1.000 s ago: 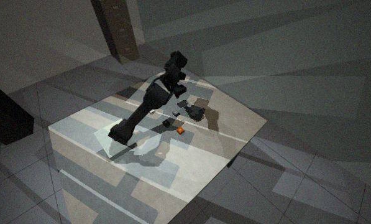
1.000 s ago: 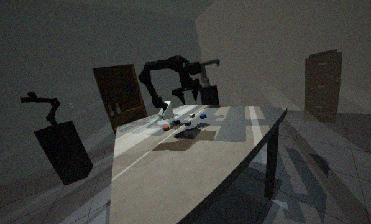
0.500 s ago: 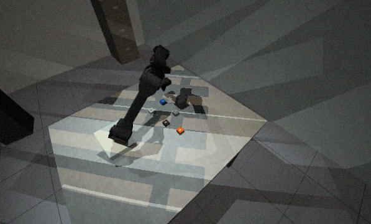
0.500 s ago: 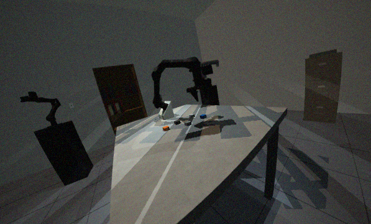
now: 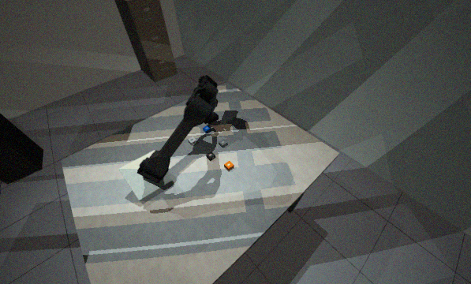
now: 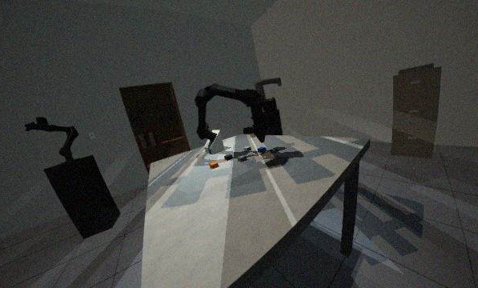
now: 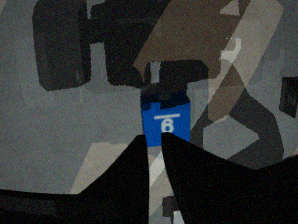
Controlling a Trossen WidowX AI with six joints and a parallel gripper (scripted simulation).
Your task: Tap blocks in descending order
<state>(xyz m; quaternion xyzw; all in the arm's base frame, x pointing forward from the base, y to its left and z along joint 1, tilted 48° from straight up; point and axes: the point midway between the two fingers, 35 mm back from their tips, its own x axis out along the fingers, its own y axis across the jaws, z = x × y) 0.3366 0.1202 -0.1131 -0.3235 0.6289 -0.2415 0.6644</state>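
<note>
A blue block (image 5: 207, 128) (image 6: 262, 149) (image 7: 166, 125) shows a digit with a bar above it, a 9 underlined when turned round. My gripper (image 6: 262, 140) (image 7: 153, 141) is shut to a narrow gap, narrower than the blue block, with its tips at that block's near edge in the wrist view; nothing shows between them. I cannot tell whether they touch it. A white block (image 5: 192, 140) (image 6: 247, 148), a grey block (image 5: 223, 143) (image 6: 242, 158), a black block (image 5: 211, 156) (image 6: 228, 157) and an orange block (image 5: 229, 166) (image 6: 214, 165) lie apart. A dark block (image 7: 290, 97) reads 2.
The arm base stands by a pale wedge (image 5: 130, 173) at one side of the table (image 5: 274, 166) (image 6: 182, 240). Shadows of the arm fall around the blocks. A second arm (image 6: 68, 140) stands on a black pedestal (image 6: 82, 196) away from the table.
</note>
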